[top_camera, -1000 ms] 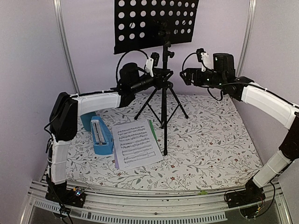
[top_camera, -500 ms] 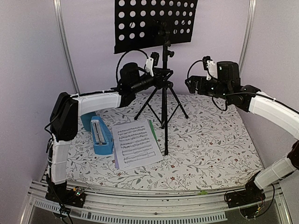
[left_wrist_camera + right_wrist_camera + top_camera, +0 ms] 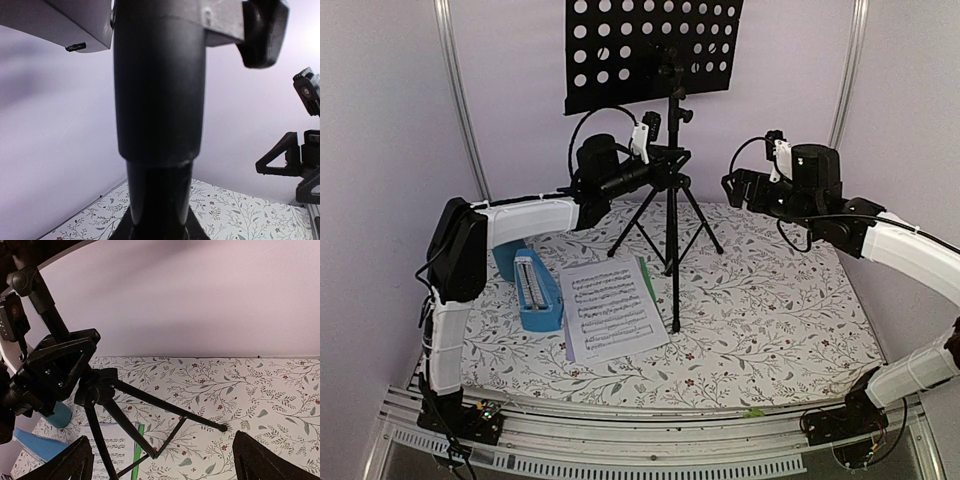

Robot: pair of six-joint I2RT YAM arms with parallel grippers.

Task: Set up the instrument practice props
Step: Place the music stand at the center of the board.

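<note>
The left gripper [image 3: 667, 163] clamps the upright pole of the black tripod music stand with perforated desk [image 3: 672, 235]. The right gripper [image 3: 732, 187], jaws apart, hangs to its right. White and green sheet-music pages [image 3: 612, 308] lie flat, near-left of the pole.

No text on the sheet-music pages [image 3: 613, 309] is legible.

The stand [image 3: 672, 235] is set far centre; the pages [image 3: 613, 310] are laid near-left of it, the metronome [image 3: 537, 293] left of them, the cup [image 3: 504, 260] just behind.
</note>
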